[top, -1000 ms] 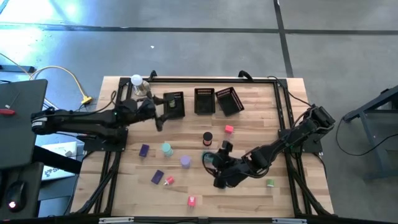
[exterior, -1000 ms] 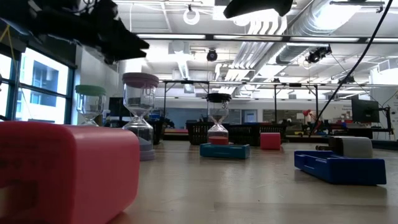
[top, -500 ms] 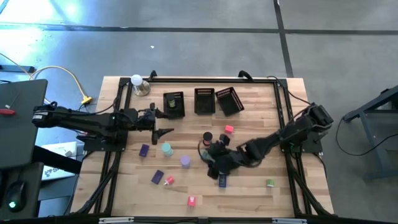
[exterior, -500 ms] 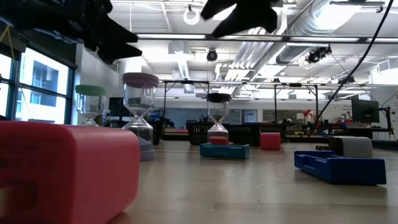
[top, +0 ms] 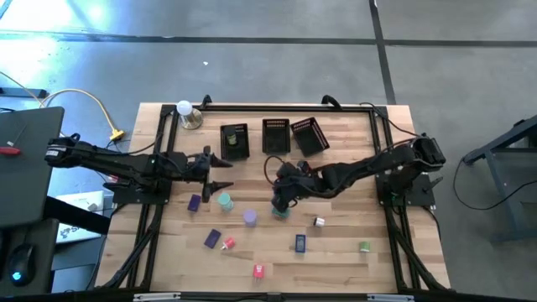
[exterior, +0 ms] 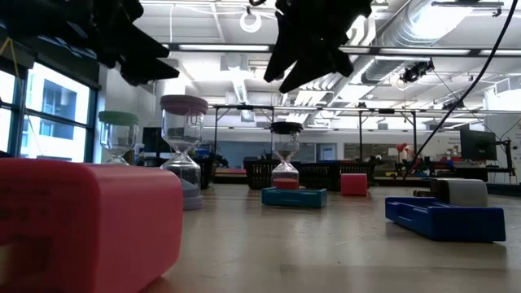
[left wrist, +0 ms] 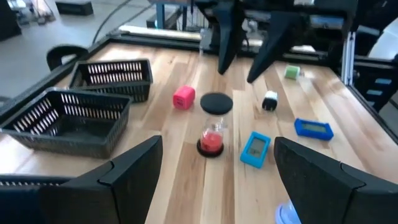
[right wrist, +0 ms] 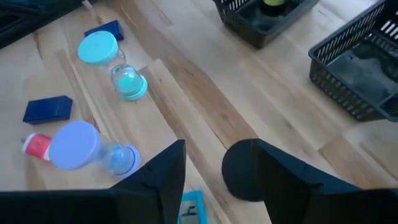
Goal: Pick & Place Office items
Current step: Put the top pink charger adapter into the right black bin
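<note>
Office items scattered over the table [top: 352,268], both hands released above them.

Nearest lie a pink block [top: 258,270] and blue piece [top: 300,243]; farther in, purple timer [top: 250,217] and teal timer [top: 224,200]. Right hand [top: 280,198] hangs spread over the black-capped timer [left wrist: 212,124] mid-table; left hand [top: 220,172] hovers spread at left. Three baskets [top: 276,136] stand at the far edge.

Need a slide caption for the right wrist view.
Open right claw above black-topped sand timer, beside teal and purple sand timers.

Digits show (on a digital timer's screen).
</note>
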Controlling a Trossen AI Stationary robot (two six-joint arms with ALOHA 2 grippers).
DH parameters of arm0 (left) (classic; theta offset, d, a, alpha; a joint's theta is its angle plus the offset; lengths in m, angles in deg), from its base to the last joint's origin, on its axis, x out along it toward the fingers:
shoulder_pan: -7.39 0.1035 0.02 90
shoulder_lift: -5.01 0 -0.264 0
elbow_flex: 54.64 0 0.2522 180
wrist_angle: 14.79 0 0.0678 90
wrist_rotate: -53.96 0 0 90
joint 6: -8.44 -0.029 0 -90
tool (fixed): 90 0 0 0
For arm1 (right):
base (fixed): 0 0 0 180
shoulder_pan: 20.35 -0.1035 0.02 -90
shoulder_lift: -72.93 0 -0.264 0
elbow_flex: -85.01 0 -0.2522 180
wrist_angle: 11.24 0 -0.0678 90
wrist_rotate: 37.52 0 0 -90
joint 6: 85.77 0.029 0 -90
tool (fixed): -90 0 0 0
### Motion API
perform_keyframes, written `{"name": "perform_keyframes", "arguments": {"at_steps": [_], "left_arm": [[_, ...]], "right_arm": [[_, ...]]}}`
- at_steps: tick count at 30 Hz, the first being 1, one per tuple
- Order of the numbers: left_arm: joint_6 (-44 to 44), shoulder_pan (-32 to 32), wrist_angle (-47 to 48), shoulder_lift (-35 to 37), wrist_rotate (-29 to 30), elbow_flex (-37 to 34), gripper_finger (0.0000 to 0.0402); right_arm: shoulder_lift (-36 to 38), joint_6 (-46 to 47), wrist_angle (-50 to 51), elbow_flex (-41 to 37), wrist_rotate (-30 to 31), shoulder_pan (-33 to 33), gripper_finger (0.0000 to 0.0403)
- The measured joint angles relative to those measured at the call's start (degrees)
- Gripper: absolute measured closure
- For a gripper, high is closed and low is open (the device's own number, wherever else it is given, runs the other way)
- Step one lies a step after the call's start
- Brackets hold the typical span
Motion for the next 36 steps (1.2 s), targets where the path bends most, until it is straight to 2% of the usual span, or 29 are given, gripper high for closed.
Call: {"name": "perform_keyframes", "arguments": {"at_steps": [4, 14, 18, 24, 28, 36], "left_arm": [[1.48, -0.73, 0.3, 0.0, 0.02, 0.0, 0.0101], [1.83, -2.81, 0.75, 0.0, 0.02, 0.0, 0.0101], [1.83, -3.37, 0.49, 0.0, 0.0, 0.0, 0.0101], [2.33, -4.62, 0.48, 0.0, -0.04, 0.0, 0.0101], [2.57, -5.56, 0.48, 0.0, 0.0, 0.0, 0.0101], [4.02, -7.36, 0.22, 0.0, 0.0, 0.0, 0.0101]], "right_arm": [[0.0, -0.66, -1.23, 0.0, -0.25, 0.57, 0.023], [0.06, -4.01, -0.79, 0.0, 0.08, 0.07, 0.0196], [1.68, -3.88, 4.53, 0.0, -0.93, 0.62, 0.0186], [3.02, -2.01, 18.15, 0.0, -1.52, 4.12, 0.018], [2.77, -3.75, 23.28, -0.03, -5.66, 7.89, 0.018], [2.27, -15.07, 25.28, -0.04, -14.67, 14.74, 0.0193]]}}
